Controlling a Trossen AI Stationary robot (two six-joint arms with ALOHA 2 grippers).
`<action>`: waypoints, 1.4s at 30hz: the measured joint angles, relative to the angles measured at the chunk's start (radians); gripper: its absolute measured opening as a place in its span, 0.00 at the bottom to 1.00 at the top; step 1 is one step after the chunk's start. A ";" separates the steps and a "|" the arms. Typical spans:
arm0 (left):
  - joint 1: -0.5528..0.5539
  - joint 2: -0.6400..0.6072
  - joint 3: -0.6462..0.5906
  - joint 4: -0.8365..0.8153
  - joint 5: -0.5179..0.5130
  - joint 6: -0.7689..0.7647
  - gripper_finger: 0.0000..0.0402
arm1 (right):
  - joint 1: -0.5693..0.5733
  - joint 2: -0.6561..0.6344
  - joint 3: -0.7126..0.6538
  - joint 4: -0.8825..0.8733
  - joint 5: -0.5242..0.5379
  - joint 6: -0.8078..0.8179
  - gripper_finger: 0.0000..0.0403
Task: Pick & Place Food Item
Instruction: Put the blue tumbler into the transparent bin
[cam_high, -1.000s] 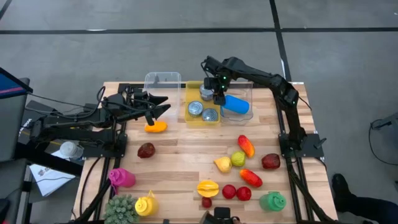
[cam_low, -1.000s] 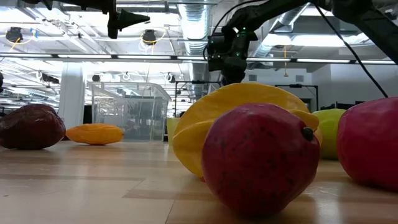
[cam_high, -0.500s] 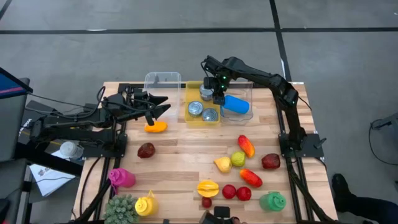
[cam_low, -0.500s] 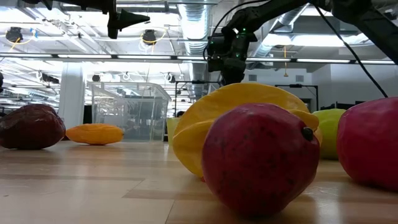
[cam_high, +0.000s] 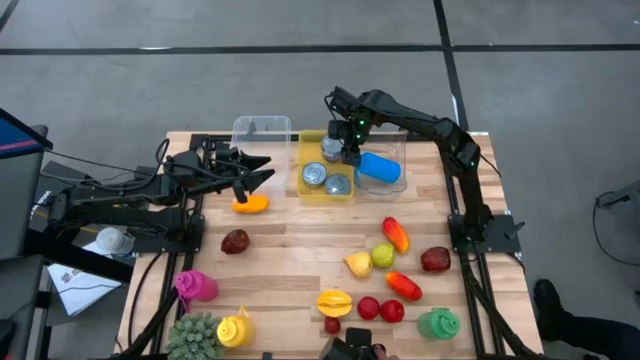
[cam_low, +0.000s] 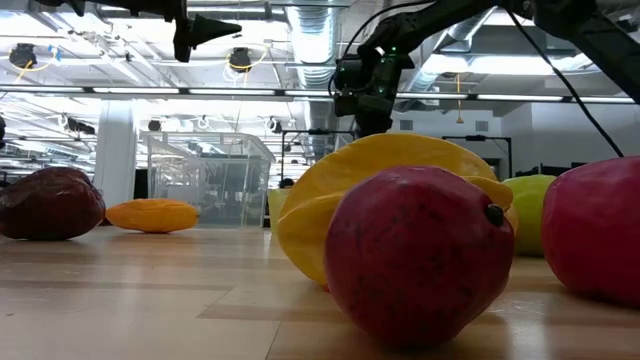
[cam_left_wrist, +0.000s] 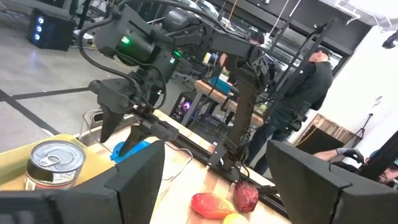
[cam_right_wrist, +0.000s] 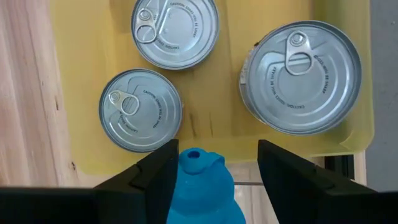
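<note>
A yellow tray (cam_high: 304, 147) at the table's far middle holds three silver cans (cam_right_wrist: 142, 110), (cam_right_wrist: 176, 28), (cam_right_wrist: 301, 76). A blue soft thing (cam_high: 380, 168) lies in a clear plastic box just right of the tray. My right gripper (cam_high: 347, 157) hangs above the tray's right edge, pointing steeply down, open. The blue thing's end (cam_right_wrist: 202, 180) shows between its fingers, apart from both. My left gripper (cam_high: 258, 173) stands open and level, high over the orange food item (cam_high: 250, 204), with nothing between its fingers (cam_left_wrist: 134, 180).
A clear plastic box (cam_high: 262, 134) stands left of the tray. Plastic fruit and vegetables crowd the near right (cam_high: 385, 258), with a dark red one (cam_high: 235, 241) at the middle left. A pink thing (cam_high: 196, 286) and a green one (cam_high: 438, 323) lie near the front. A person (cam_left_wrist: 308, 87) stands beyond the table.
</note>
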 joint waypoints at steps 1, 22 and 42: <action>0.000 0.000 0.000 0.000 0.000 0.000 0.68 | -0.001 0.000 0.000 0.000 0.000 0.000 0.53; 0.000 0.000 0.000 0.000 0.000 0.000 0.68 | -0.006 0.000 -0.087 0.040 -0.002 -0.020 0.55; 0.000 0.000 0.000 0.000 -0.001 0.000 0.68 | 0.008 -0.045 -0.072 0.031 0.053 -0.041 0.11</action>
